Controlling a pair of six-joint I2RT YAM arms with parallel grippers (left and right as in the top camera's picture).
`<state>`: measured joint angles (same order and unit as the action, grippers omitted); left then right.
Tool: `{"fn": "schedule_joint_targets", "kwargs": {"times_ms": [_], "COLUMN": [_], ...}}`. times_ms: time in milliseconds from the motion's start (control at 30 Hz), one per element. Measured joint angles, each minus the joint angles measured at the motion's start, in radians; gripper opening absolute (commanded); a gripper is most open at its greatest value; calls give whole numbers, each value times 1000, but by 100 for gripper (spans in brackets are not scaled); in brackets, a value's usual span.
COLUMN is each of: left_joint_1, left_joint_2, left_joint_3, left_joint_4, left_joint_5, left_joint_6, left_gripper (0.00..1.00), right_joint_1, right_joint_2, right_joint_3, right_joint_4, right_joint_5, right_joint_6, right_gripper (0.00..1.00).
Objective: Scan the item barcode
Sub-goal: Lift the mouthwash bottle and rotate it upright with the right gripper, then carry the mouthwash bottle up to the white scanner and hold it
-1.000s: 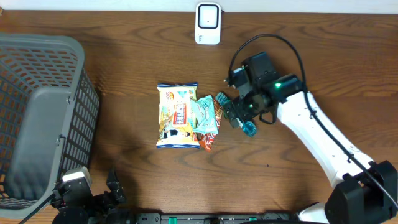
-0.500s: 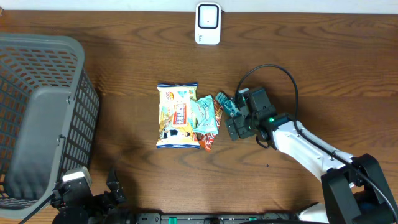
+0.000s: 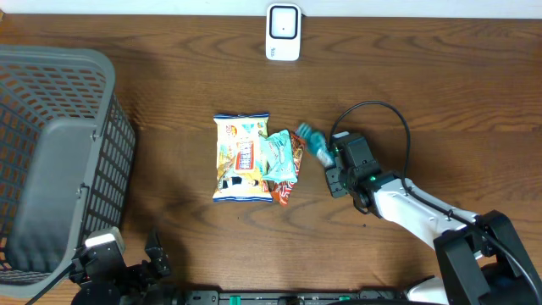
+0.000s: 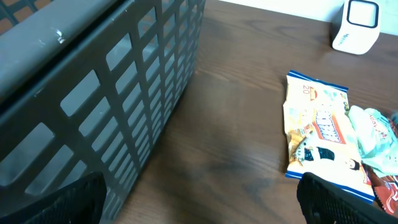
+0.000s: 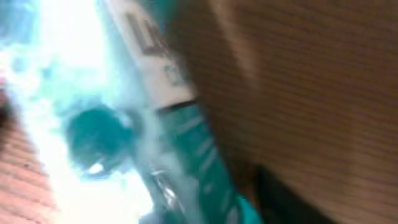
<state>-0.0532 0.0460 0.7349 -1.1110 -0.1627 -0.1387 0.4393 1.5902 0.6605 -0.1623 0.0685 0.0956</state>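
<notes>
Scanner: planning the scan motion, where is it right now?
Overhead, the white scanner stands at the far edge of the table, near centre, beyond the yellow snack packet.

- The desk (image 3: pixel 440 76) is of dark brown wood, with the grain running left to right in the overhead view.
- A grey basket (image 3: pixel 51 152) with grid walls stands on its left part.
- A small white scanner (image 3: pixel 283 32) stands upright at the far edge, near the middle.
- A yellow bag (image 3: pixel 241 157) lies flat in the middle, well apart from the basket and the scanner.
- A teal packet (image 3: pixel 278 157) lies just right of the yellow bag and touches it.
- A red packet (image 3: pixel 289 188) lies partly under the teal packet.
</notes>
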Motion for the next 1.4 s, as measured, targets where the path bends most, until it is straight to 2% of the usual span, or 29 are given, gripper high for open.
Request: {"fn": "schedule_joint_targets", "kwargs": {"times_ms": [100,133,333,500,800,1133,1300,1400], "left_joint_1": [0,0,0,0,0,0,0,0], "left_joint_2": [0,0,0,0,0,0,0,0], "left_joint_3": [0,0,0,0,0,0,0,0], "left_joint_4": [0,0,0,0,1,0,0,1], "left_joint_5": [0,0,0,0,0,0,0,0], "left_joint_6": [0,0,0,0,0,0,0,0], "left_gripper": [98,98,98,98,98,98,98,98], "right_joint_1": [-6,-9,-12,-22,-48,-49,-49,-49], "right_joint_2": [0,0,0,-35,-399,-615,-614,-558], "right_joint_3": [-1,-1,-4,11,59,59,59,59], "right_joint_4": [9,13,26,-52,-176,-246,-219,-95], "right_joint_5": [10,15,-1,-113,-362,-487,-470,-413], "right_joint_6": [-2,-9,-10,-59,-200,-240,-274,-287], "right_gripper": [2,1,1,1,1,1,1,1]}}
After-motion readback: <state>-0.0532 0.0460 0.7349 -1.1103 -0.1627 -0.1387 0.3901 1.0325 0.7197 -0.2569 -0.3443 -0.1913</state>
